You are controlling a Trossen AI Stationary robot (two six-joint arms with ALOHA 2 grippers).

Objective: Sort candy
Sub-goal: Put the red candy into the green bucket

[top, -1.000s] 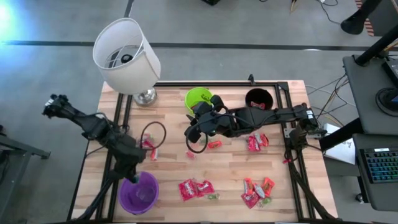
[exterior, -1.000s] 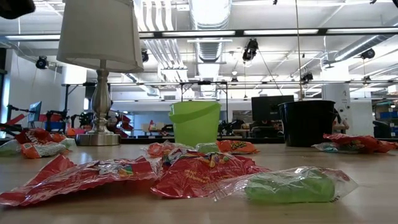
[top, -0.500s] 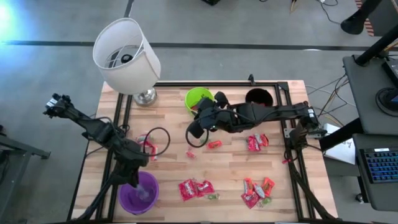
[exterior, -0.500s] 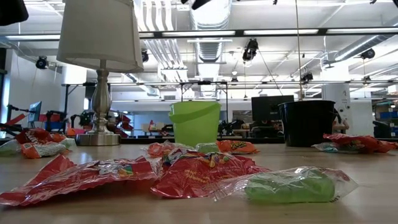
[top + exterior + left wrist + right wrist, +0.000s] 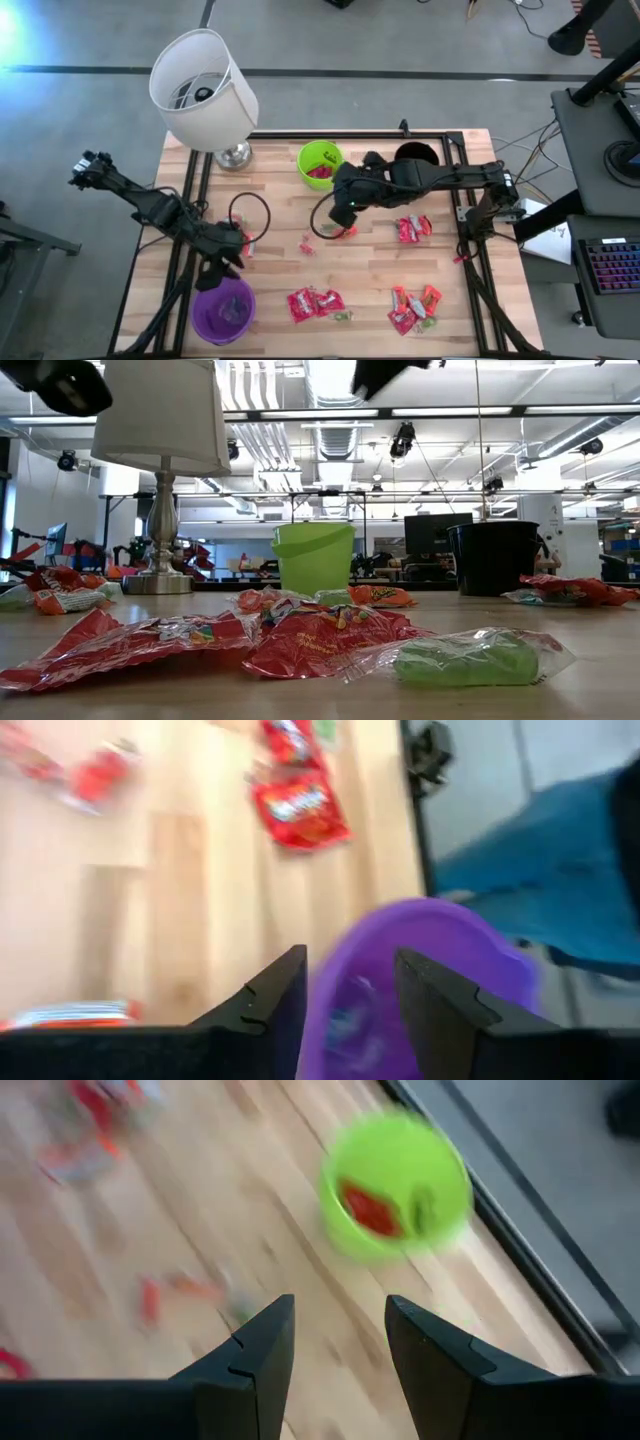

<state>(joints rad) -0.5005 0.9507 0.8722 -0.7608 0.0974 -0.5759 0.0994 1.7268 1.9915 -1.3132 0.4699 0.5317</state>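
We see our left gripper (image 5: 228,262) empty, fingers parted, above the purple cup (image 5: 224,309); our right gripper (image 5: 345,205) hovers empty and parted near the green cup (image 5: 319,163). Candy (image 5: 315,302) is scattered across the counter (image 5: 370,270).

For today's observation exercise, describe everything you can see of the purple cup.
The purple cup is a round, open-topped container of translucent violet plastic, standing upright near the table's front left corner. In the high view a pale, clear-wrapped piece seems to lie inside. The left gripper hangs at the cup's far rim with its fingers apart and nothing between them; the left wrist view looks down into the cup. No candy on the table touches it; the nearest red packets lie apart, to its right.
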